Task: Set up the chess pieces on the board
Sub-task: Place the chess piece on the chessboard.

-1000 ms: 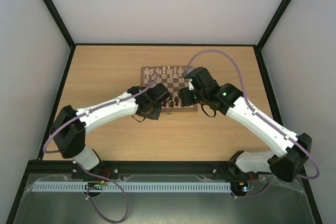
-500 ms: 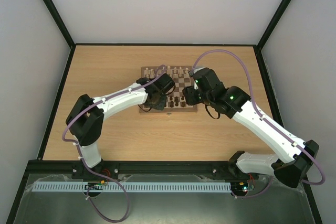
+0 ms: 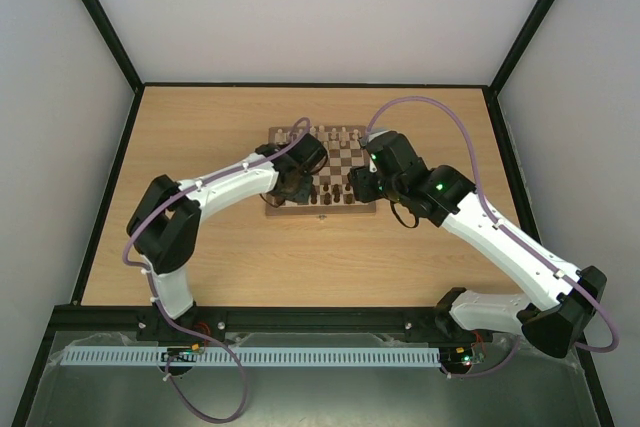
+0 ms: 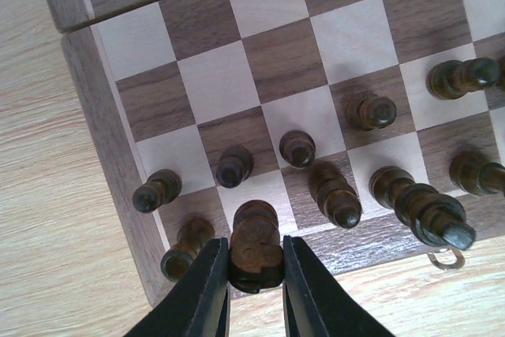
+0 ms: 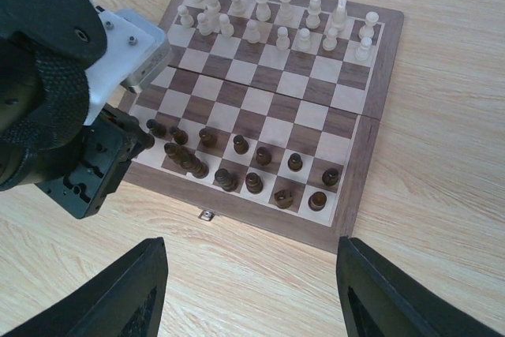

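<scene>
Chess pieces (image 5: 254, 183): dark brown; you will find them in the two rows along the board's 6 o'clock side.
Board (image 5: 272, 108): lies open and flat on the table (image 5: 442, 195), with the clasp (image 5: 207, 214) on its 6 o'clock edge.
Left gripper (image 4: 255, 262): clenched on one dark piece (image 4: 254, 230) over the edge row, near the board's 7 o'clock corner. You cannot tell whether its base touches.
Right gripper (image 5: 251, 254): released, jaws wide apart with nothing between them, hanging off the board at 6 o'clock.
Cream-white pieces (image 5: 268, 17): ranked along the 12 o'clock side.
View differences: only the left wrist view shows you the grip. The top view hides both sets of fingertips under the wrists. The right wrist view takes in most of the board.
</scene>
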Tool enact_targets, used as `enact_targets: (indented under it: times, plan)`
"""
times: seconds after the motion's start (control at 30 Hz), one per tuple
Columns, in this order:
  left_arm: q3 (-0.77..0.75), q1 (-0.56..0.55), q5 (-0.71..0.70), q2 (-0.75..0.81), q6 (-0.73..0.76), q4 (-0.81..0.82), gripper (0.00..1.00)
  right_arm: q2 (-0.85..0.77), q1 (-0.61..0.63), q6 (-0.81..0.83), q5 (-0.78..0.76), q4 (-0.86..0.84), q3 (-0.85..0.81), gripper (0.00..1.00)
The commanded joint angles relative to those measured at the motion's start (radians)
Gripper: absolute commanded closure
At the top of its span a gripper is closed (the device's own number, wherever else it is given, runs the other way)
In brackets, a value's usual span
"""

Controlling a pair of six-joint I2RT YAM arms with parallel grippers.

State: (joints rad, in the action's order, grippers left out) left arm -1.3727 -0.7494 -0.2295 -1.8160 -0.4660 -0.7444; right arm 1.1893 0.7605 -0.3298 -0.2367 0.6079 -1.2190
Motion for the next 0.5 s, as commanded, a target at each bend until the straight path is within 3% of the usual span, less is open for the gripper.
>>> enact_targets:
  times: [0.0,0.47]
  plan:
    - [0.011,0.004,0.003,-0.032,0.014,0.015,0.84,-0.003,-0.002,0.000,0.002,0.010,0.014,0.41]
    - [0.064,0.004,0.022,0.004,0.000,0.030,0.84,0.010,-0.001,0.003,0.011,0.007,0.013,0.41]
